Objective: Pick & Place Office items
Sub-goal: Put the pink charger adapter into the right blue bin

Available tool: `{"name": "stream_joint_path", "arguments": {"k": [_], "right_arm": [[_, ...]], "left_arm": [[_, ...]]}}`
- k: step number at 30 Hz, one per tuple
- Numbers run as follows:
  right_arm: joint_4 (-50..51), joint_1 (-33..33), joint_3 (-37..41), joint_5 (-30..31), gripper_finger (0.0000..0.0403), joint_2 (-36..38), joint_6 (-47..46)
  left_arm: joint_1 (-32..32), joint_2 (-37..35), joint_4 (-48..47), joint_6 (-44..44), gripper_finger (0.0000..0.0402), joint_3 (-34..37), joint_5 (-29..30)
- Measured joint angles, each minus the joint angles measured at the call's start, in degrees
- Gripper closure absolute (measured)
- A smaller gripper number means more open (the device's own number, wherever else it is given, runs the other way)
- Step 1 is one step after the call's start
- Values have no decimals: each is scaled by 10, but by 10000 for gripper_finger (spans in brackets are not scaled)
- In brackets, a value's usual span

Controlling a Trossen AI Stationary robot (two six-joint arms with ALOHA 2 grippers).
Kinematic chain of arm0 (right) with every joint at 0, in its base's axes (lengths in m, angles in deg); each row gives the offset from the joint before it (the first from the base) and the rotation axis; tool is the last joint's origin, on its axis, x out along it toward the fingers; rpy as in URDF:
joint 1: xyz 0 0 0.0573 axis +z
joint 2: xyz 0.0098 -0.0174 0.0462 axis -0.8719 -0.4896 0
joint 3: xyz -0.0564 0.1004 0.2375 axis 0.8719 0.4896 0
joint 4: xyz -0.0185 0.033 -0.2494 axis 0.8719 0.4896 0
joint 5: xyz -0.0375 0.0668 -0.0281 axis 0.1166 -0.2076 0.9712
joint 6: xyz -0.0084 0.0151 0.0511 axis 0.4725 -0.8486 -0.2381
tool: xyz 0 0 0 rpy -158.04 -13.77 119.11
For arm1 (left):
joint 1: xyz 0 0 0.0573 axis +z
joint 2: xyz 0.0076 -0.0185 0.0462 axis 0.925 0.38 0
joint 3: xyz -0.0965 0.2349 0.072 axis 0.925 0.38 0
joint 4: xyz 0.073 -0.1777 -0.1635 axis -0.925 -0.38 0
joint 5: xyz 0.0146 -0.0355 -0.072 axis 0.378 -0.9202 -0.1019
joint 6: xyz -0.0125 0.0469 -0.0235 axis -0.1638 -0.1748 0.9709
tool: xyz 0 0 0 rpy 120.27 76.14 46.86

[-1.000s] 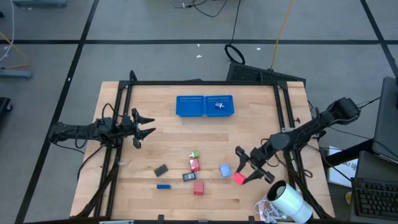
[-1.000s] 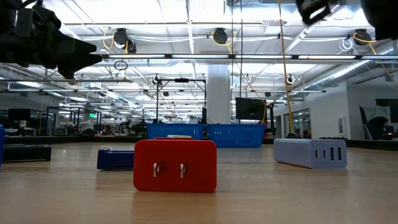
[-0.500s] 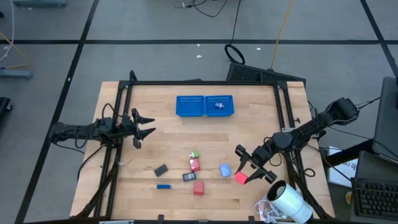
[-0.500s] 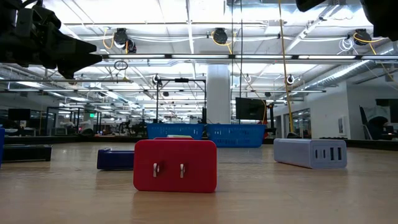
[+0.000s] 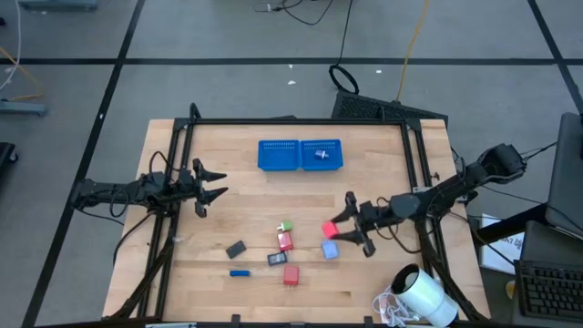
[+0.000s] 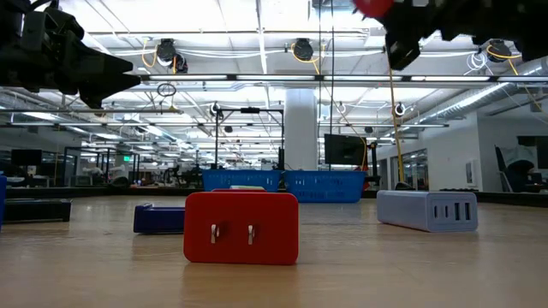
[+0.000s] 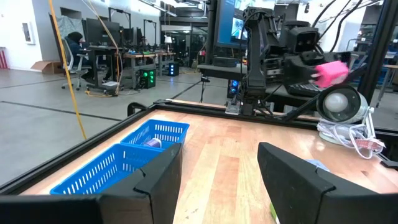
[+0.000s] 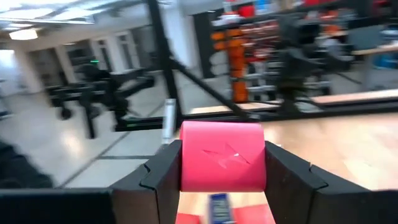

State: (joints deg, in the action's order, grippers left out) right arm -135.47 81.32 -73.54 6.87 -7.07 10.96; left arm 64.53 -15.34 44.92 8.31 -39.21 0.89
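Observation:
My right gripper (image 5: 339, 230) is shut on a red block (image 5: 330, 230) and hangs above the table, over the light blue block (image 5: 330, 250). The block also shows high in the low view (image 6: 372, 7) and in the left wrist view (image 7: 329, 71). Lying flat on the wood are a red block (image 5: 285, 240), another red one (image 5: 291, 274), a green-white piece (image 5: 285, 226), two dark grey pieces (image 5: 237, 248) (image 5: 277, 259) and a dark blue one (image 5: 239, 272). My left gripper (image 5: 214, 182) waits open at the table's left side. My right gripper pinches the red block (image 8: 222, 155) between its two fingers (image 8: 163, 177), one on each of two opposite side faces. The fingers lie about level, pointing toward the table's left. The block is lifted clear of the table.
The blue mesh two-part tray (image 5: 300, 154) stands near the far edge, with a small piece (image 5: 320, 154) in its right part. A big white cylinder (image 5: 426, 296) with a cord lies at the near right corner. Black frame rails run along the table's sides.
My right gripper has moved with the red block toward the left and far edges, tipping from pointing down to about level. The red block, which was already off the wood, is still lifted clear.

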Motion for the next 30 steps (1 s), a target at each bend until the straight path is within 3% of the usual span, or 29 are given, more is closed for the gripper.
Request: {"name": "stream_joint_path", "arguments": {"k": [11,17,22,25,30], "right_arm": [[60,-48,0,149,227,0,1],[57,-83,0,162,229,0,1],[78,-119,0,212,228,0,1],[78,-155,-1,213,229,-1,-8],[86,-223,-26,157,229,-33,-10]], "left_arm": [[0,0,0,0,188,0,0],[0,0,0,0,188,0,0],[0,0,0,0,188,0,0],[0,0,0,0,188,0,0],[0,0,0,0,188,0,0]]}}
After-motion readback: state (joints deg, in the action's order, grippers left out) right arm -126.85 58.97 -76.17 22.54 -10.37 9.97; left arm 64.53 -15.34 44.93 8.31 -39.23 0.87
